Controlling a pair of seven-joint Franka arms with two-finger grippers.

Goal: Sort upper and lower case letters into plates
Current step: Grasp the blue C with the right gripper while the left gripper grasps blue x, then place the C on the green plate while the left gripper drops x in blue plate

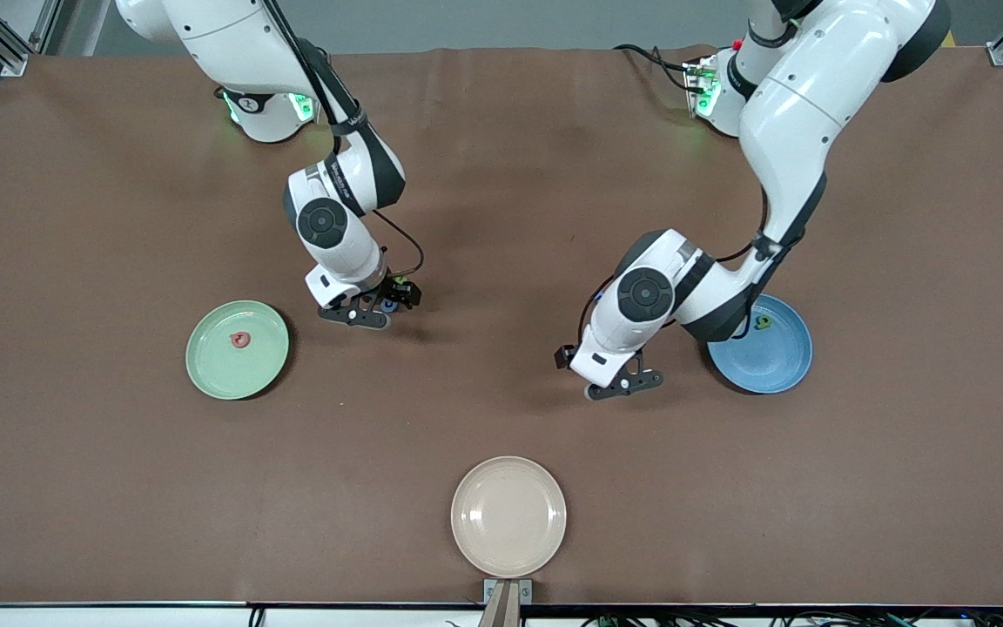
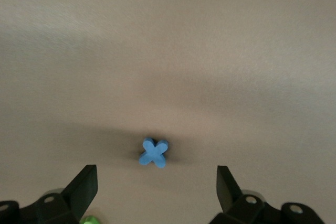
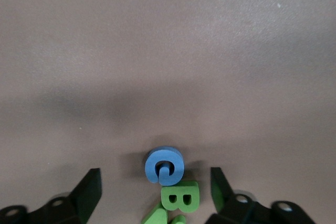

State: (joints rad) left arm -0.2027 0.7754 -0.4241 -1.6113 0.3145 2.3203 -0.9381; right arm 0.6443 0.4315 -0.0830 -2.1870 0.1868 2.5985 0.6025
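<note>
The brown counter point(image 1: 501, 418) carries 3 plates. The mint green plate point(image 1: 238, 350) sits toward the right arm's end, with a small pink letter point(image 1: 240, 340) lying in it. The blue plate point(image 1: 767, 361) sits toward the left arm's end, partly covered by the left arm, and holds a small green and dark letter point(image 1: 762, 323). The cream plate point(image 1: 508, 516) lies nearest the front camera, between the other 2 and well apart from both.

The right gripper point(image 1: 375, 309) is low over the counter beside the green plate, toward the middle. Its fingers point(image 3: 86, 192) are spread apart and grip nothing. In the right wrist view a blue letter G point(image 3: 164, 166) lies flat on the counter between them, touching neither, and a green letter B point(image 3: 180, 196) lies just beside it, with more green pieces point(image 3: 157, 216) next to that.

The left gripper point(image 1: 623, 383) is low over the counter just beside the blue plate, toward the middle. Its fingers point(image 2: 84, 187) are wide apart and hold nothing. In the left wrist view a blue letter x point(image 2: 154, 152) lies on the counter ahead of them, apart from both.
</note>
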